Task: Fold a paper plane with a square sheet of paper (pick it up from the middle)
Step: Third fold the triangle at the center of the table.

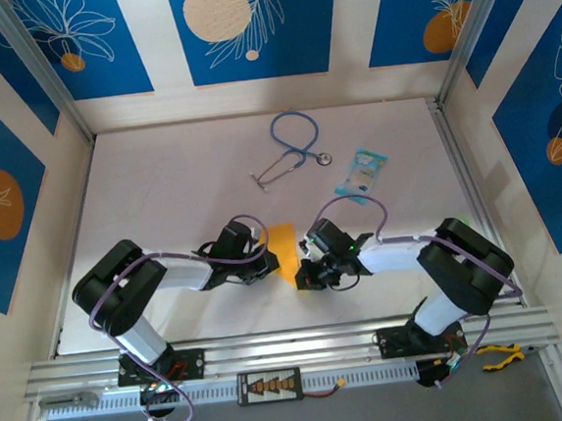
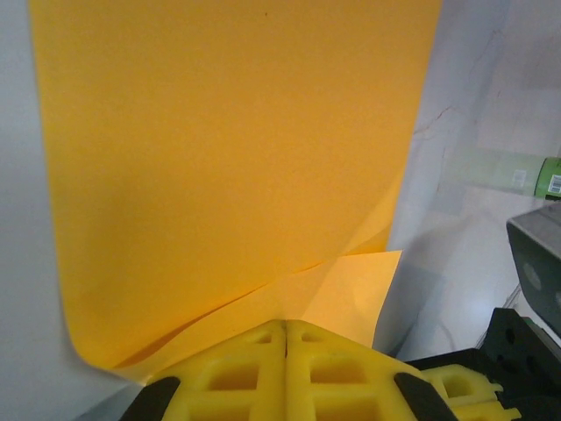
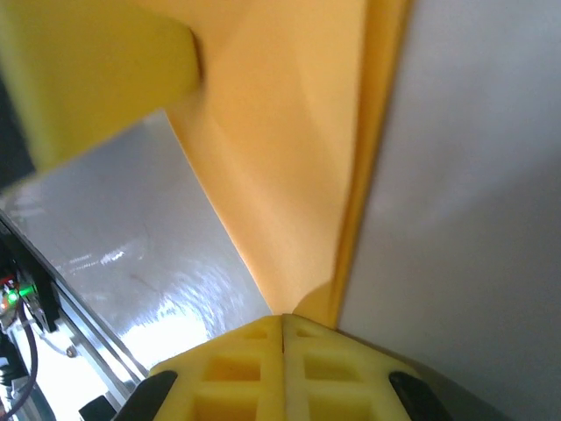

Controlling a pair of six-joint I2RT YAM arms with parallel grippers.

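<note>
Left hand point(image 2: 285, 328) and right hand point(image 3: 282, 321) each pinch closed on the folded square sheet of paper point(image 1: 282, 243)

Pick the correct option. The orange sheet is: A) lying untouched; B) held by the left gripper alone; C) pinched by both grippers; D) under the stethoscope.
C: in the wrist views the left gripper and the right gripper are each shut on the orange sheet.

Top external looked down from above and behind the rig, over the table point(image 1: 160, 182). Both wrist cameras sat very near the square sheet of paper point(image 2: 228, 175), shared by all views; right wrist apparently tilted.
</note>
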